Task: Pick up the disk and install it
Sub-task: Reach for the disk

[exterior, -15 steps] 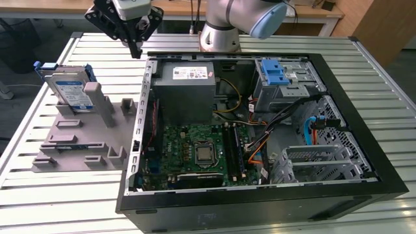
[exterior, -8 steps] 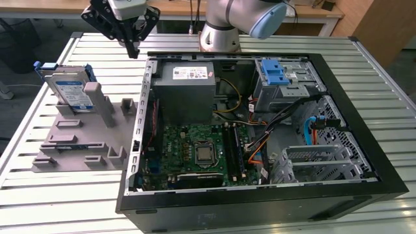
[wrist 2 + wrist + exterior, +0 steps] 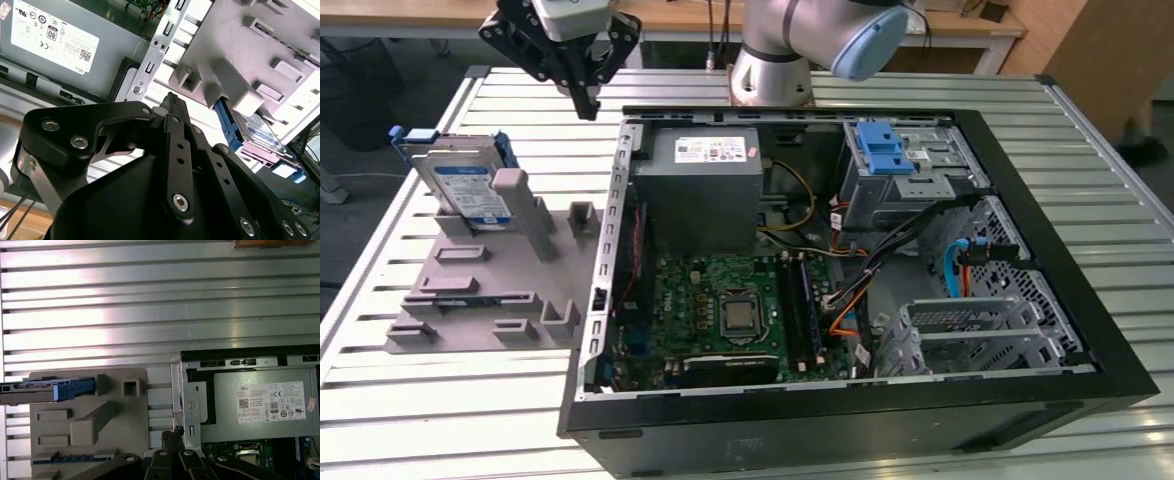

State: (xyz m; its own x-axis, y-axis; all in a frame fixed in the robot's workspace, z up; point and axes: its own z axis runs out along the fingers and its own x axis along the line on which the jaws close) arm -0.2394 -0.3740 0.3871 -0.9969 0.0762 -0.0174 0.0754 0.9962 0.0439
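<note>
The disk (image 3: 464,186), a silver drive with a white-and-blue label in a blue bracket, stands upright on edge in a grey holder (image 3: 487,300) on the exterior view's left, outside the computer case. My gripper (image 3: 591,105) hangs above the table between the holder and the case's back corner, up and to the right of the disk and apart from it. Its fingers are shut with nothing between them. In the second wrist view the gripper (image 3: 172,100) points toward the holder (image 3: 250,55), with the disk (image 3: 257,129) beyond it. In the first wrist view the disk (image 3: 47,390) shows edge-on.
The open computer case (image 3: 1067,300) lies on the slatted metal table (image 3: 454,420). Inside it are a grey power-supply box (image 3: 707,190), a green motherboard (image 3: 727,310), cables and a drive bay with a ribbed blue latch (image 3: 886,150). The arm's base (image 3: 774,70) stands behind the case.
</note>
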